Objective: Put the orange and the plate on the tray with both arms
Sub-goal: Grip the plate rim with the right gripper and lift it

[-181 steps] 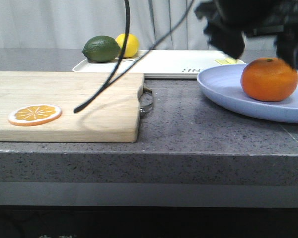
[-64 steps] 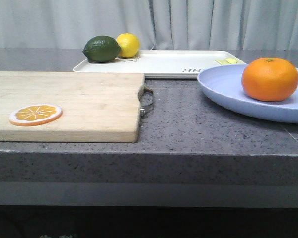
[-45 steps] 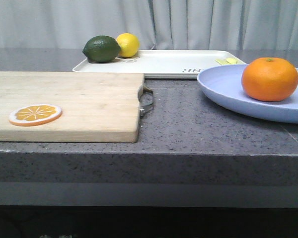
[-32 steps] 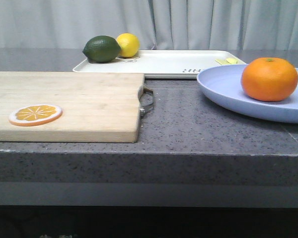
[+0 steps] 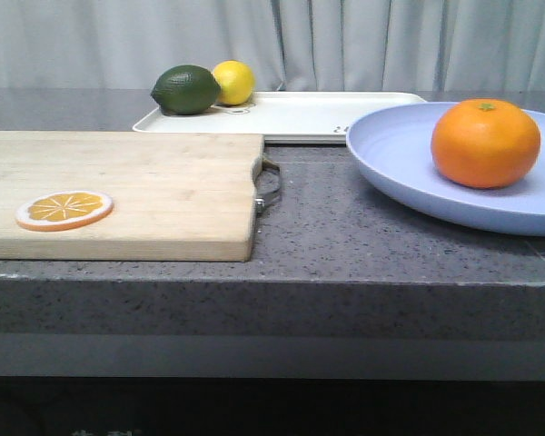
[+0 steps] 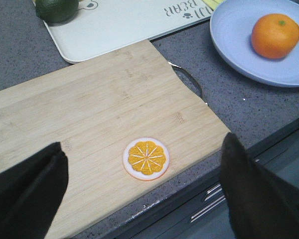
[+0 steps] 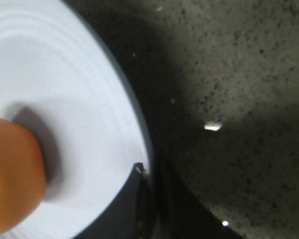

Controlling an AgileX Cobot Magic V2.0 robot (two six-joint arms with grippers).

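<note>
The orange [image 5: 486, 143] sits on the lavender-blue plate [image 5: 409, 163] at the right of the front view, in front of the white tray [image 5: 318, 113]. In the right wrist view, my right gripper [image 7: 147, 172] is shut on the plate's rim [image 7: 79, 99], one finger on top and one below, with the orange [image 7: 10, 174] close beside it. My left gripper [image 6: 142, 140] is open and empty, high over the cutting board. The left wrist view also shows the orange [image 6: 275, 36], the plate [image 6: 239, 45] and the tray [image 6: 124, 25]. Neither gripper shows in the front view.
A wooden cutting board [image 5: 118, 182] with a metal handle lies at the left and carries an orange slice disc [image 5: 64, 210]. A green lime [image 5: 185, 89] and a yellow lemon [image 5: 233, 80] sit at the tray's far left corner. The counter's front edge is near.
The dark arm and cables over the orange left the front view. In the last half second the plate with the orange shifted left and now hides the tray's right corner.
</note>
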